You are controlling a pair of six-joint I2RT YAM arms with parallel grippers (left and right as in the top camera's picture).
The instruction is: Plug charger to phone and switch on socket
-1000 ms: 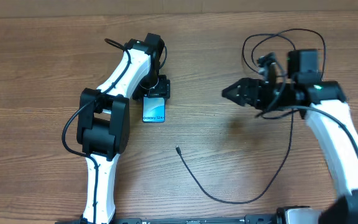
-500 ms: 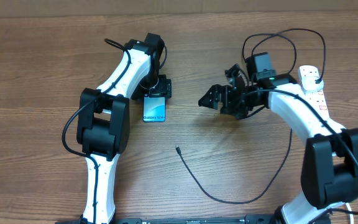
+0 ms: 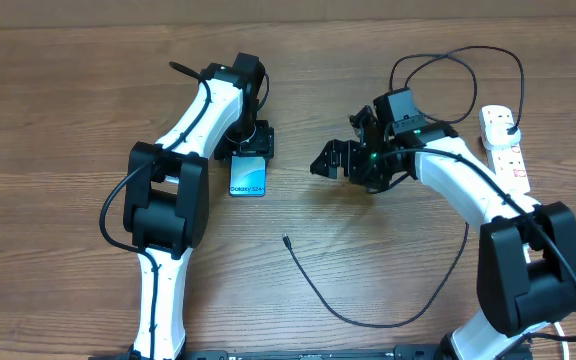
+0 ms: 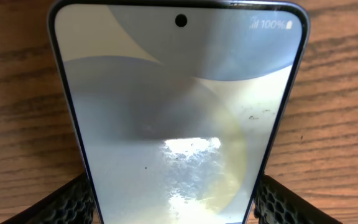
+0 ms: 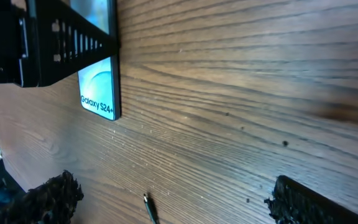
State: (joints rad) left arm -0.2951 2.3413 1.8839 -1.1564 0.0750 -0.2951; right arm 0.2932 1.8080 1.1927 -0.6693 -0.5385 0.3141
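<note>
- currently the left gripper (image 3: 251, 143) is clenched on the far end of the phone (image 3: 249, 177); in the left wrist view its pads (image 4: 61, 202) press against both long edges of the phone (image 4: 179, 118).
- phone lies flat on the wooden table (image 3: 68, 100), left of centre, screen up and lit light blue, with the "galaxy s24+" text at its near short edge.
- left wrist view also shows a camera hole and a "100%" battery mark at the top of the screen.
- right gripper (image 3: 326, 163) is released, jaws spread wide with nothing between them, right of the phone and well apart from it, pointing left.
- in the right wrist view its fingers (image 5: 316, 202) sit at the two lower corners, with bare wood between them.
- charger (image 3: 368, 324) is a thin black cable; its connector tip (image 3: 285, 240) lies free on the table, near side of the phone and apart from it.
- connector tip (image 5: 148, 207) also shows at the bottom of the right wrist view.
- cable curves right, runs far under the right arm, and loops at the far side.
- socket (image 3: 503, 140) is a white strip at the far right with a white plug (image 3: 509, 122) seated in it.
- switch position: cannot tell.
</note>
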